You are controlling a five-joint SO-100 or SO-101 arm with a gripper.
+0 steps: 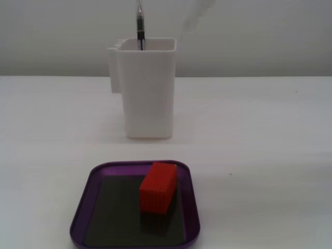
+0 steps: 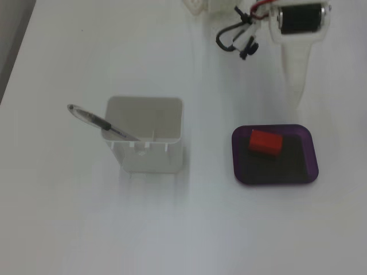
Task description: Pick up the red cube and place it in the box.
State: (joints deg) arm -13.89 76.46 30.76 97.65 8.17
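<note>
Nearest the low fixed camera, the box [image 1: 78,220] sits on the white table [image 1: 270,155], its purple rim ringing a dark flat floor. On that floor lies the red cube [image 1: 157,188], resting free toward the right half of the tray in this view, with nothing touching it. From above, the red cube [image 2: 265,142] lies in the tray's upper left part, and the box [image 2: 309,172] stands well apart to the right of a tall white container [image 2: 146,157]. Behind the tray in the low view, that container [image 1: 148,88] stands upright with a pen [image 1: 139,26] leaning out of it. Farther back, at the top edge of the view from above, the gripper [image 2: 295,80] hangs clear of the tray; only one pale finger shows plainly, so I cannot tell how the jaws stand.
</note>
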